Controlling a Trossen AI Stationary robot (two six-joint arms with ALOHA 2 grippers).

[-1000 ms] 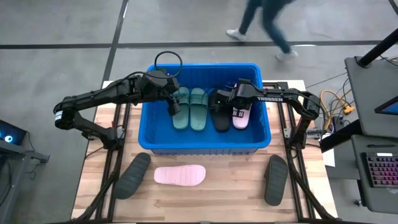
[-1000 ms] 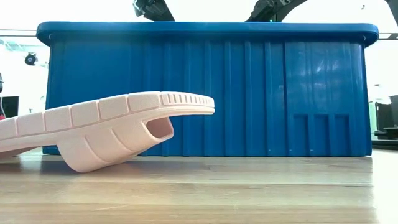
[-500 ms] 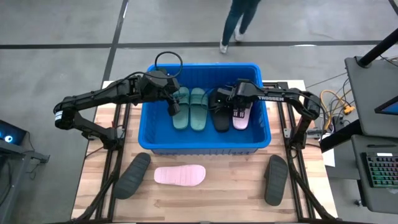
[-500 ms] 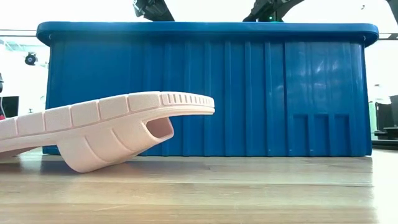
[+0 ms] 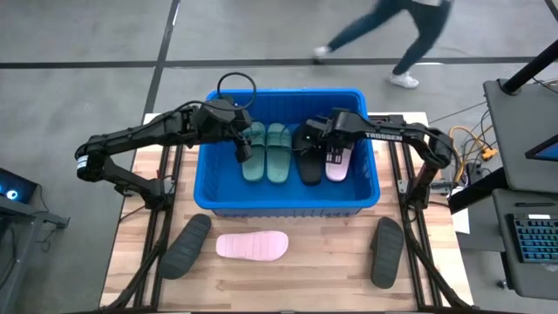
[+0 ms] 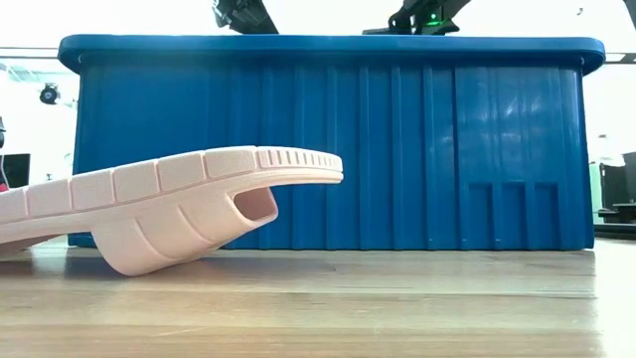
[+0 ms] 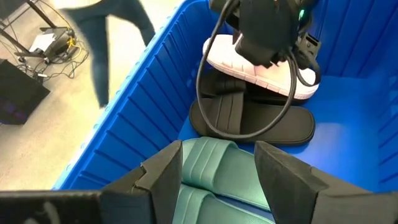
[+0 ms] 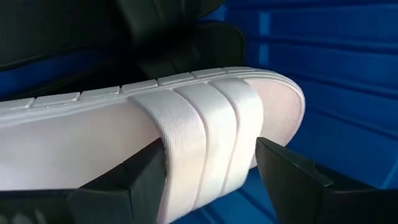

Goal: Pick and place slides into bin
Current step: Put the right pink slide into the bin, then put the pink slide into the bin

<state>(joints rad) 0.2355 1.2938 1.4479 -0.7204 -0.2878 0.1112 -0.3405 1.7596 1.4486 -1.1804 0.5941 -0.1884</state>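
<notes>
Bin: the big bright blue plastic bin (image 5: pixel 288 208) with ribbed walls sits at the far middle of the wooden tabletop (image 5: pixel 314 270), where both arms can reach in.
In the bin: two dark green rubber slides (image 5: pixel 266 152) lie side by side. A black rubber slide (image 5: pixel 309 166) lies just beside them. A pale pink rubber slide (image 5: pixel 336 161) leans partly on the black one.
Right jaws: the right gripper (image 5: pixel 331 138) is down inside the bin. Its jaws are apart, one on each side of the wide strap of the pink slide (image 8: pixel 205 137). I judge the jaws are wide so they can take hold of the strap.
Left jaws: the left gripper (image 5: pixel 241 145) hangs over the green slides (image 7: pixel 211 168). Its jaws are apart and hold nothing.
Not in yet: another pale pink slide (image 5: pixel 252 245) lies on the tabletop just in front of the bin. A charcoal slide (image 5: pixel 184 245) lies near the left front. A second charcoal slide (image 5: pixel 387 251) lies near the right front.
Edges: the bin's rolled rim (image 6: pixel 328 43) stands high above the slides outside, so I think each one must be lifted over it.
Open room: the blue floor at the front of the bin is bare, and the three loose slides lie well apart.
Beyond: a person (image 5: pixel 392 35) walks on the grey floor behind the tabletop.
</notes>
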